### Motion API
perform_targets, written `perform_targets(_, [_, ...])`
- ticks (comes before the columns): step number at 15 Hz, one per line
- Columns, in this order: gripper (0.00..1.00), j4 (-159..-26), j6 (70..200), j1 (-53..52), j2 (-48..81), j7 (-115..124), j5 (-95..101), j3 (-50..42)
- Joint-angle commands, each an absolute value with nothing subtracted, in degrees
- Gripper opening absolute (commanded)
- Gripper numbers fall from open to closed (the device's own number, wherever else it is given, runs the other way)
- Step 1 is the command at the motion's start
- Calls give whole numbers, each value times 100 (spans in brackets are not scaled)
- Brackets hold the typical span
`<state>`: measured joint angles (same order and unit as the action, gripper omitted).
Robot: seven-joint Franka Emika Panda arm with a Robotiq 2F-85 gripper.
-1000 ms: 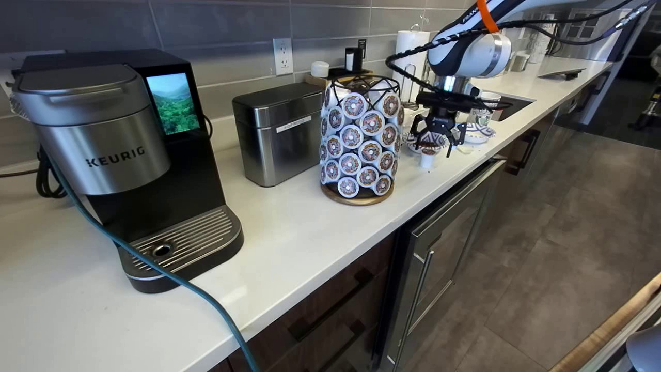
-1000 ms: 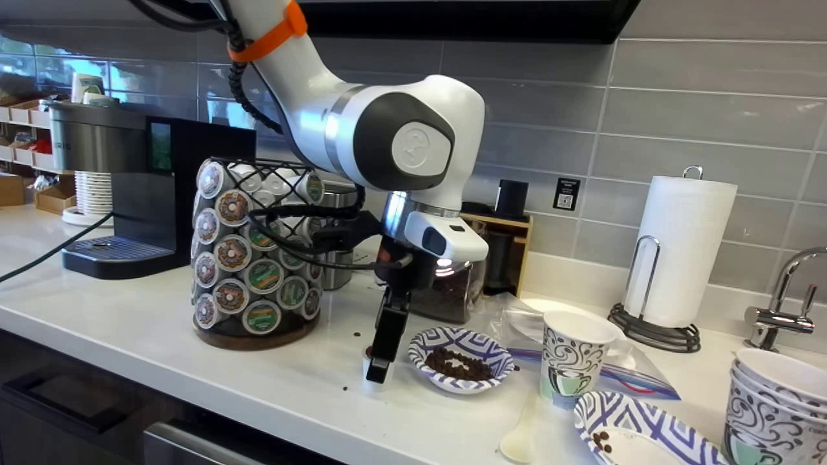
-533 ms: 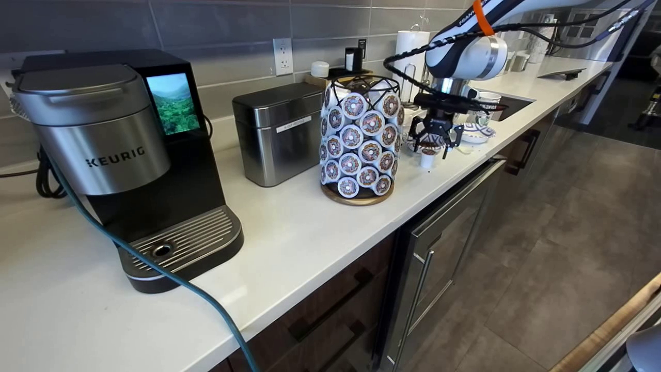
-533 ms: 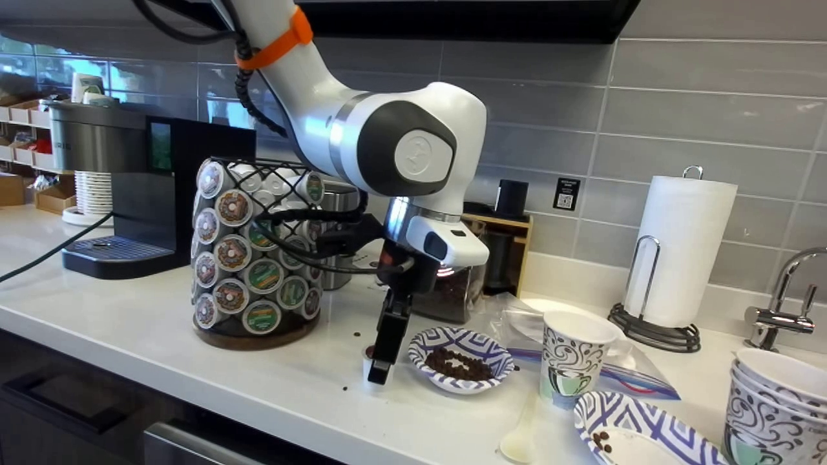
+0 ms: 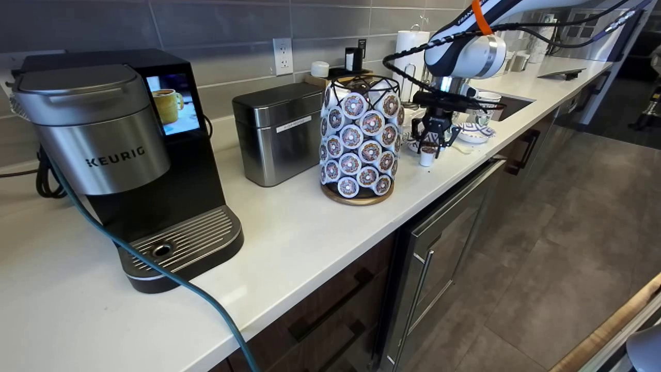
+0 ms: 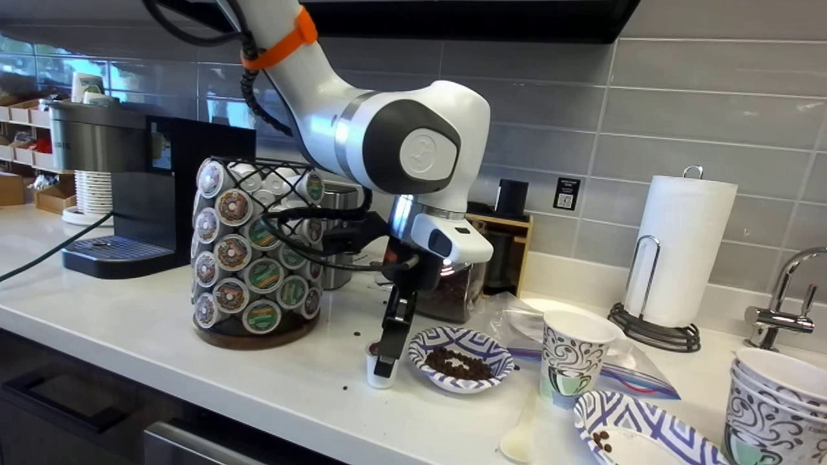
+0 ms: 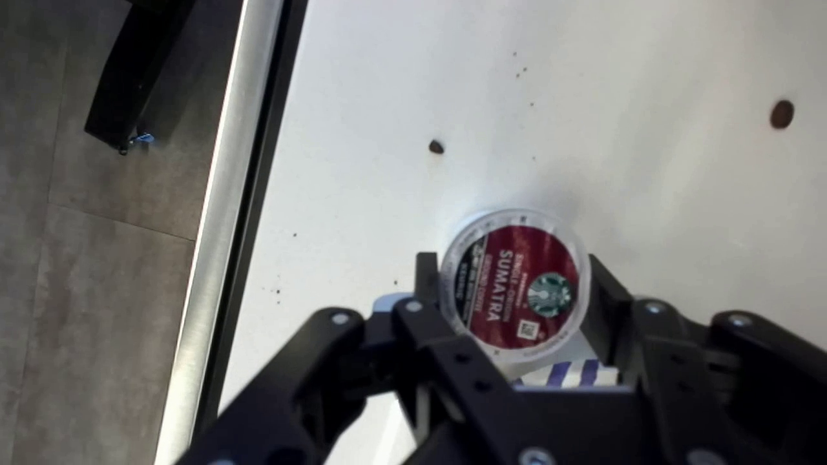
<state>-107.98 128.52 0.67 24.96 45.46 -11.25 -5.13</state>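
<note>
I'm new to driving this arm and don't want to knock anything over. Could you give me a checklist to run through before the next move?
1. Gripper around the coffee pod: ok, fingers meet its rim on both sides.
2. Grip firmness: cannot tell.
3. Pod upright: ok, its red label faces up.
4. Room beside the paper bowl: not ok, it looks close to the gripper.
5. Counter around the pod tidy: not ok, dark bits lie there.
6. Cable free of the pod rack: cannot tell, it crosses in front in an exterior view.
</note>
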Motion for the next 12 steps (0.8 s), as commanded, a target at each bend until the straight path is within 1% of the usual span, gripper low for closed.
perform_targets(1, [55, -10675, 12638, 55, 2529, 4580, -1137, -555])
perform_targets(2, [79, -10658, 12606, 52, 2541, 4598, -1130, -562])
perform_targets(4, [82, -10645, 12577, 67, 2548, 4565, -1166, -548])
perform_targets(5, [88, -10636, 12568, 67, 2553, 4564, -1169, -546])
perform_targets(6, [82, -10632, 12568, 68, 2552, 4558, -1173, -543])
perform_targets(7, [83, -10628, 12567, 65, 2550, 4562, -1167, -545])
perform_targets(8, [85, -10623, 12563, 65, 2549, 4561, -1164, -546])
perform_targets(9, [75, -10619, 12561, 66, 2550, 4556, -1164, -544])
perform_targets(10, [60, -10614, 12561, 66, 2553, 4554, -1165, -543])
perform_targets(11, [58, -10611, 12560, 65, 2555, 4554, -1164, -542])
perform_targets(12, [51, -10609, 12561, 64, 2559, 4554, -1164, -542])
